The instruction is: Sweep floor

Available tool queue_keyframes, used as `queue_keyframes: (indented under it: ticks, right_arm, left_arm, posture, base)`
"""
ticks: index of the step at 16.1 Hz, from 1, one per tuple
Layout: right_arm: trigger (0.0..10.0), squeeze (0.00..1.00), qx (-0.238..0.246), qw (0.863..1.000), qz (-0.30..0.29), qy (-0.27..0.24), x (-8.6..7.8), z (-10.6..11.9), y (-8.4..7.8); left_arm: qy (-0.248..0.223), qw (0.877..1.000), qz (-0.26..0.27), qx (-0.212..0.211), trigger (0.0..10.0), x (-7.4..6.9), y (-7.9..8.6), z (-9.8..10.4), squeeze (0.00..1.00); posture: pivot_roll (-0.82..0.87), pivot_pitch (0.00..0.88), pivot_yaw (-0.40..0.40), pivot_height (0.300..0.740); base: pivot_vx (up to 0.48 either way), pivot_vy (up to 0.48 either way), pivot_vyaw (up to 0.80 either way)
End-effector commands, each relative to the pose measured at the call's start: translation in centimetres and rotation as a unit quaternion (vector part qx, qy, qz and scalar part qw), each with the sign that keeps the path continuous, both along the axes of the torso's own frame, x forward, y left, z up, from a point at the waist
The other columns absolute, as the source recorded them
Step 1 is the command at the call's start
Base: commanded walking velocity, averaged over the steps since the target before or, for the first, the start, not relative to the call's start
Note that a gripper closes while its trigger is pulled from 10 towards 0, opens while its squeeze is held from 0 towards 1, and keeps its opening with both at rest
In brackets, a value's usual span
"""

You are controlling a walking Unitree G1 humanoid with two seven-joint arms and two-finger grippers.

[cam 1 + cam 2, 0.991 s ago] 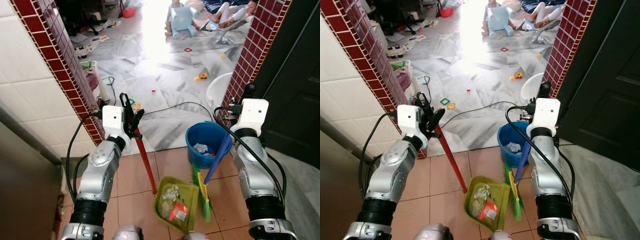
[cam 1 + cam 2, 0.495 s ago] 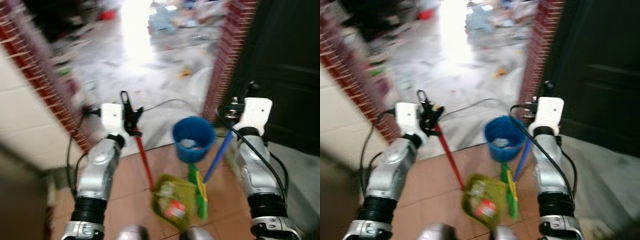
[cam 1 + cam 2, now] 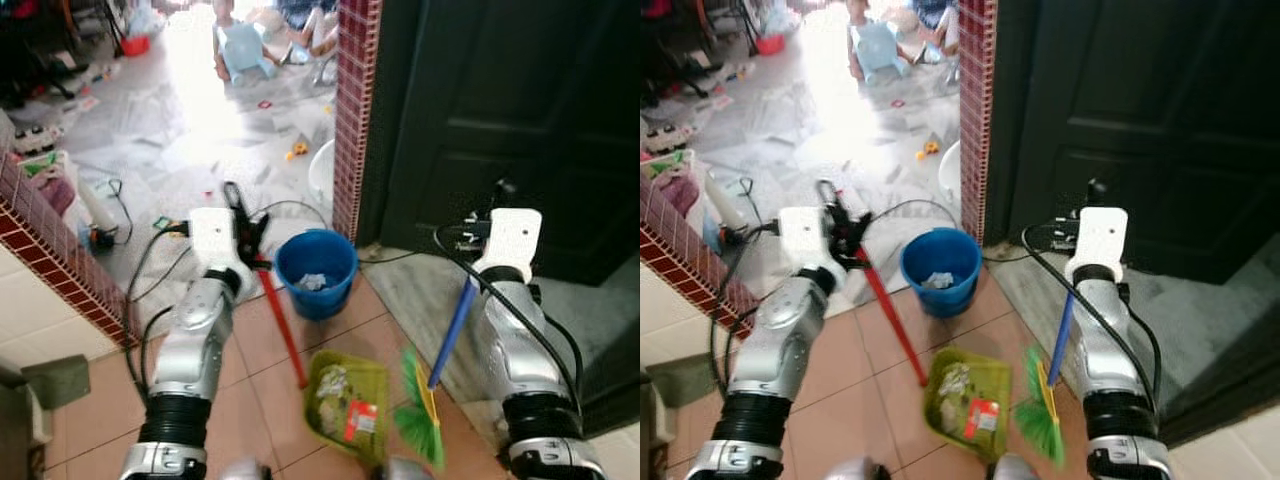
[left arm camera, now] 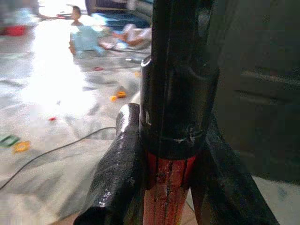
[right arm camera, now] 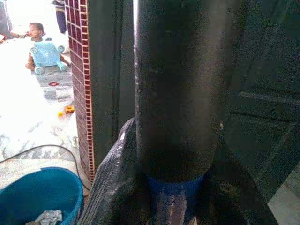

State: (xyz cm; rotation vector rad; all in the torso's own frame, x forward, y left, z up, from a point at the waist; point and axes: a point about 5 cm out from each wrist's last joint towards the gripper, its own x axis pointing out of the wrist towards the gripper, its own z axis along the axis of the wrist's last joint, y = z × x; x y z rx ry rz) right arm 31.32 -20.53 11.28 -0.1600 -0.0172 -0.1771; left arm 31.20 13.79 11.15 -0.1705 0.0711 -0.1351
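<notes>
Door (image 3: 500,110), dark and closed, is standing right of the blue bucket (image 3: 316,272), which is holding crumpled scraps. Left gripper (image 3: 246,215) is clamping the red dustpan handle (image 3: 282,328); the green dustpan (image 3: 347,403), in front of the bucket, is carrying litter. Right gripper (image 5: 173,187) is clamping the blue broom handle (image 3: 452,328); green bristles (image 3: 420,425) are resting beside the dustpan. No legible writing.

Nothing here to read, no lettering or numbers anywhere. The red wrapper (image 3: 356,421) in the dustpan (image 3: 381,383) is too blurred.
</notes>
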Motion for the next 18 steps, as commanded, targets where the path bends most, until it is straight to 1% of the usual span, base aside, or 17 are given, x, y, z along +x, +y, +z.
queue_keyframes:
  ticks: [1,3,4,6,7,9,11,12,13,14,15,17,18]
  right_arm:
    - [10.0,0.00,-0.002,1.000,0.007,0.012,0.0,-0.4,0.3]
    - [10.0,0.00,-0.001,1.000,0.007,0.018,-0.1,-0.7,0.1]
    - [10.0,0.00,0.001,1.000,0.006,0.020,-0.1,-0.8,0.1]
    - [10.0,0.00,0.002,1.000,0.008,0.020,-0.1,-0.9,0.2]
    - [10.0,0.00,0.002,1.000,0.009,0.021,0.0,-0.9,0.2]
    - [10.0,0.00,0.000,1.000,0.009,0.023,0.0,-0.9,0.1]
    - [10.0,0.00,-0.003,1.000,0.008,0.025,0.1,-1.0,-0.1]
    - [10.0,0.00,-0.004,1.000,0.008,0.026,0.1,-1.1,-0.2]
    - [10.0,0.00,-0.006,1.000,0.013,0.028,0.2,-1.2,0.0]
    - [10.0,0.00,-0.006,0.999,0.013,0.029,0.3,-1.2,0.0]
    - [10.0,0.00,-0.007,0.999,0.015,0.030,0.4,-1.2,0.1]
    - [10.0,0.00,-0.008,0.999,0.017,0.030,0.4,-1.2,0.1]
    - [10.0,0.00,-0.007,0.999,0.018,0.030,0.5,-1.3,0.1]
  left_arm:
    - [-0.015,0.999,0.049,-0.010,10.0,0.5,1.8,1.1,0.00]
    - [-0.004,0.996,0.086,-0.014,10.0,0.5,2.9,1.0,0.00]
    - [-0.010,0.993,0.114,-0.018,10.0,0.4,3.7,1.3,0.00]
    - [-0.023,0.989,0.144,-0.021,10.0,0.3,4.6,2.0,0.00]
    - [-0.042,0.986,0.164,-0.011,10.0,0.2,5.3,3.1,0.00]
    - [-0.063,0.980,0.189,-0.002,10.0,0.0,6.1,4.6,0.00]
    - [-0.100,0.969,0.227,0.020,10.0,-0.2,7.3,6.8,0.00]
    - [-0.107,0.966,0.234,0.032,10.0,-0.3,7.5,7.4,0.00]
    - [-0.143,0.952,0.268,0.050,10.0,-0.5,8.6,9.8,0.00]
    - [-0.151,0.949,0.272,0.049,10.0,-0.6,8.7,10.4,0.00]
    - [-0.164,0.944,0.281,0.049,10.0,-0.8,8.9,11.6,0.00]
    - [-0.177,0.939,0.288,0.059,10.0,-1.0,9.0,12.5,0.00]
    - [-0.183,0.938,0.288,0.058,10.0,-0.8,9.1,13.0,0.00]
  posture:
    - [-0.10,0.000,0.051,0.740]
    - [-0.09,0.000,0.050,0.740]
    - [-0.09,0.000,0.050,0.740]
    - [-0.09,0.000,0.049,0.740]
    - [-0.09,0.000,0.048,0.740]
    - [-0.09,0.000,0.045,0.740]
    - [-0.08,0.000,0.041,0.740]
    - [-0.08,0.000,0.038,0.740]
    - [-0.07,0.000,0.033,0.740]
    - [-0.07,0.000,0.031,0.740]
    - [-0.07,0.000,0.028,0.740]
    - [-0.06,0.000,0.027,0.740]
    - [-0.06,0.000,0.026,0.740]
  base:
    - [0.000,0.000,0.00]
    - [0.000,0.000,0.00]
    - [0.000,0.000,0.00]
    - [0.000,0.000,0.00]
    - [0.000,0.000,0.00]
    - [0.000,0.000,0.00]
    - [0.000,0.000,0.00]
    - [0.000,0.000,0.00]
    - [0.000,0.000,0.00]
    - [0.000,0.000,0.00]
    - [0.000,0.000,0.00]
    - [0.000,0.000,0.00]
    - [0.000,0.000,0.00]
